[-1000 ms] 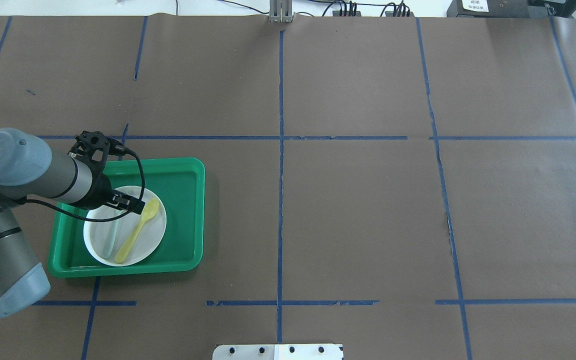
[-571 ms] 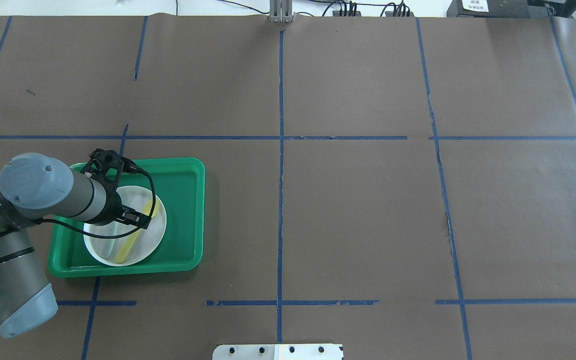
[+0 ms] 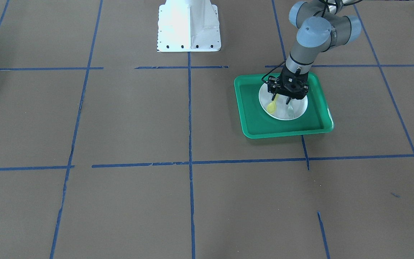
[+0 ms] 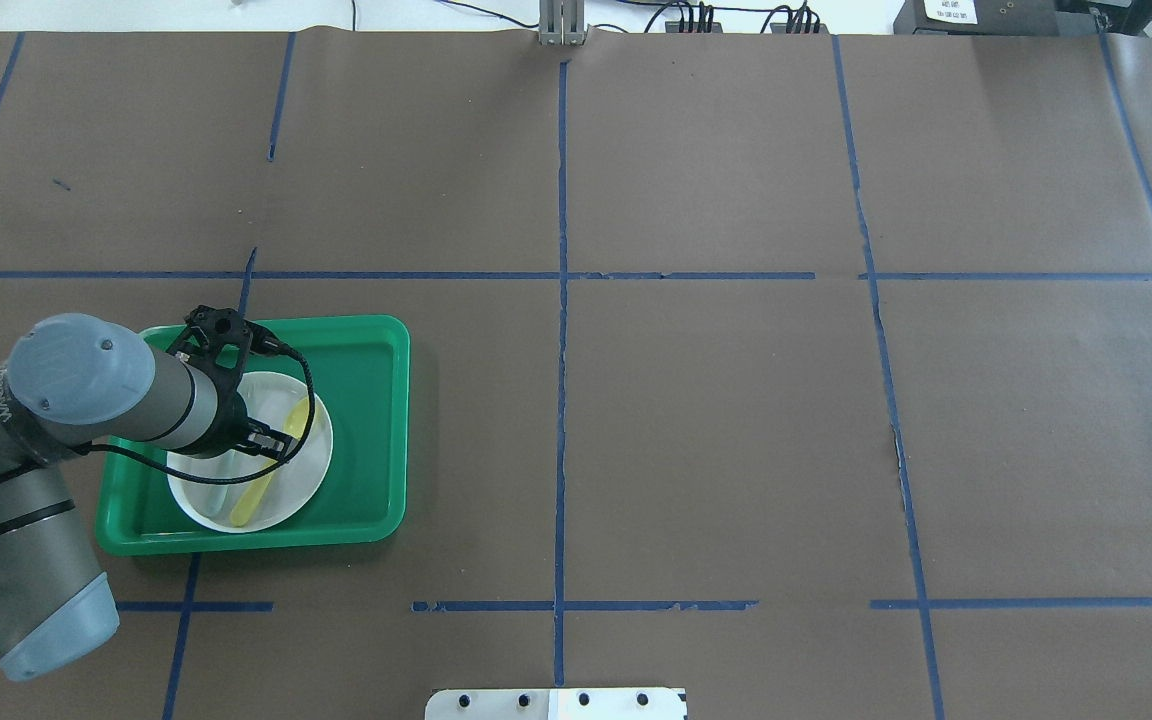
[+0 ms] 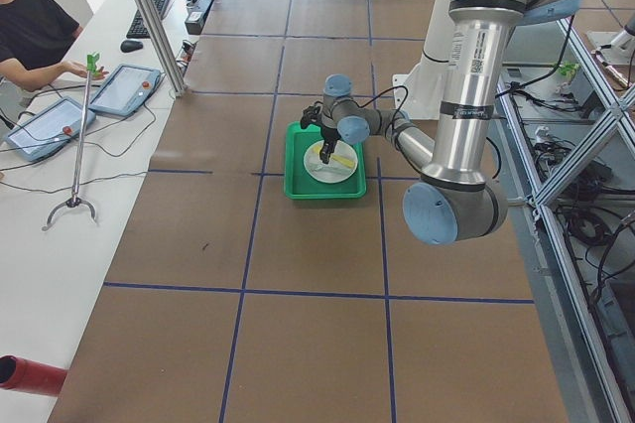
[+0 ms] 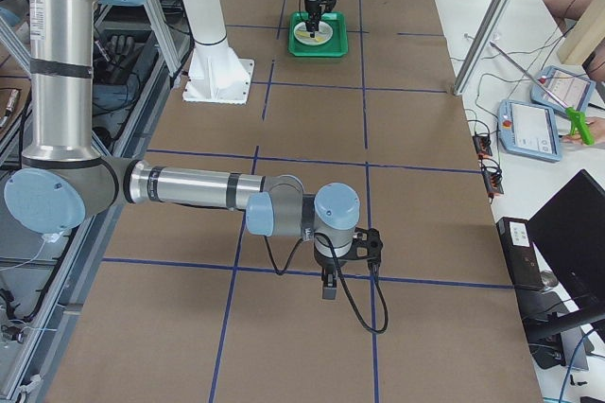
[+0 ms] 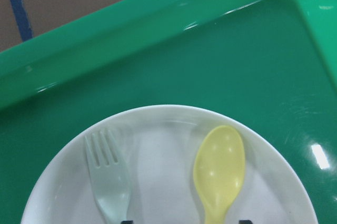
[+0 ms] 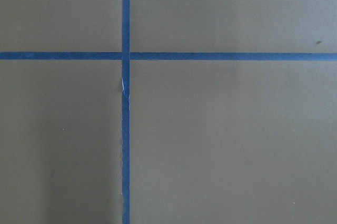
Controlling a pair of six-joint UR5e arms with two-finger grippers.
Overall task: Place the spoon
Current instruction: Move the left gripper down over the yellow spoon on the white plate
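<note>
The yellow spoon (image 7: 220,169) lies on a white plate (image 7: 163,145) inside a green tray (image 7: 210,50), bowl toward the tray's far side. It also shows in the front view (image 3: 272,106) and the overhead view (image 4: 252,503). My left gripper (image 4: 271,440) is low over the plate (image 4: 308,470). It is open, and its two fingertips show at the bottom edge of the left wrist view, one on each side of the spoon's handle. My right gripper (image 6: 328,289) hovers over bare table far from the tray; I cannot tell whether it is open or shut.
A pale grey-green fork (image 7: 108,182) lies on the plate beside the spoon, tines toward the tray's far rim. The tray (image 4: 376,400) sits on brown paper with blue tape lines. The white robot base (image 3: 189,25) stands mid-table.
My left gripper has moved from beside the spoon's bowl down over the middle of the spoon and lower onto the plate. Spoon, fork and tray have not moved.
</note>
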